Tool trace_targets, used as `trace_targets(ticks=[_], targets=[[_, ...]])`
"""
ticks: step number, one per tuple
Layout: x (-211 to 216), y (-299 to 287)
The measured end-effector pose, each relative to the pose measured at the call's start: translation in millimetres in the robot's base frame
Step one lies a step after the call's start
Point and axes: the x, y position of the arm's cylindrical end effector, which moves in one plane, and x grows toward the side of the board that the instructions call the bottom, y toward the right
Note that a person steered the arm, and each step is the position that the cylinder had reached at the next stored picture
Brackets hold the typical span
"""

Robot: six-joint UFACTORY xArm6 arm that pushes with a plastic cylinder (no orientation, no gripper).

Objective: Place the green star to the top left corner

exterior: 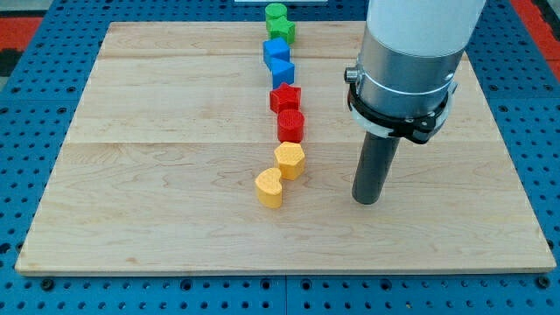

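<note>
Near the view's top, at the head of a line of blocks on the wooden counter [175, 192], sits the green star [285, 33], touching a green round block [276, 13] just above it at the counter's top edge. Both are around the middle of that edge, well apart from the top left corner. Below them the line runs down the view: a blue block [276, 51], a second blue block [282, 72], a red star [285, 97], a red round block [290, 126], a yellow block [290, 160] and a yellow heart [270, 187], each touching or just beside the next. The blue shapes cannot be told for sure.

My tip [367, 201] rests on the counter to the view's right of the yellow pair, apart from them and touching no block. It is far from the green star. No gripper exists on this arm, only the dark rod under a grey cylinder [411, 61].
</note>
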Motion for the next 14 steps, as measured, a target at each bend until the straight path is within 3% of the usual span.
trace_targets(ticks=[4,5,7,8,14], targets=[[6,3],[-76,43],[-286,-8],[-334,-8],[-333,-39]])
